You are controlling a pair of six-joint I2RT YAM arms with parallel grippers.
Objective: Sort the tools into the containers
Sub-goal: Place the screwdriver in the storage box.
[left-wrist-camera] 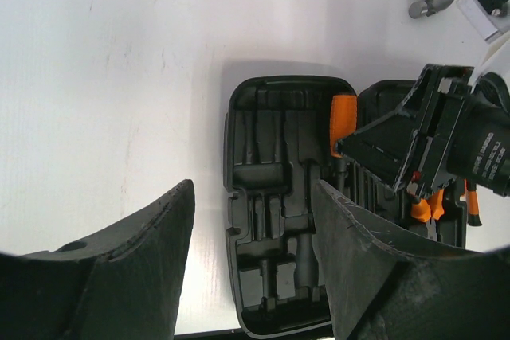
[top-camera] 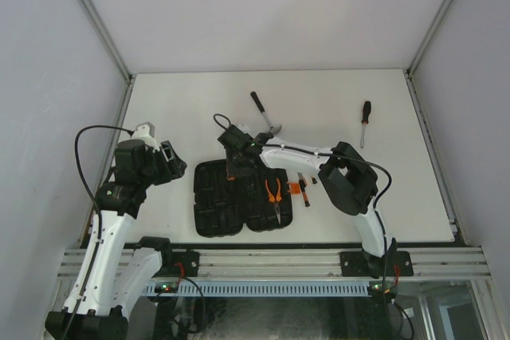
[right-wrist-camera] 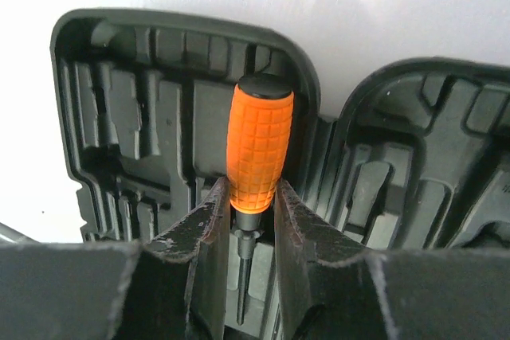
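Presently the step in hand is the placing of one screwdriver into the case. The right tool [right-wrist-camera: 252, 197] is clamped on the orange-handled screwdriver [right-wrist-camera: 259, 153], gripping it at the collar where the handle meets the shaft. In the right wrist view the handle stands over the moulded slots of the black case [right-wrist-camera: 119, 101], close to the hinge between its two halves. Whether it already touches the moulding cannot be told. The left tool [left-wrist-camera: 253, 197] stands open and holds nothing, raised to the left of the case in the top view. The pliers [top-camera: 274, 195] lie in the half of the case nearer the centre of the frame. Some slim screwdrivers [top-camera: 304, 189] lie just beside its right edge. The hammer [top-camera: 265, 115] rests on the bench [top-camera: 319, 93] above the case, and the long black-handled screwdriver [top-camera: 365, 121] lies well apart in the upper right. In my judgement the sorting is at an early stage, with most items outside the case. The next move calls for aligning the held screwdriver with a slot of matching length, lowering it until seated, then releasing it cleanly. A tilted handle could ride on a rib and fail to settle.
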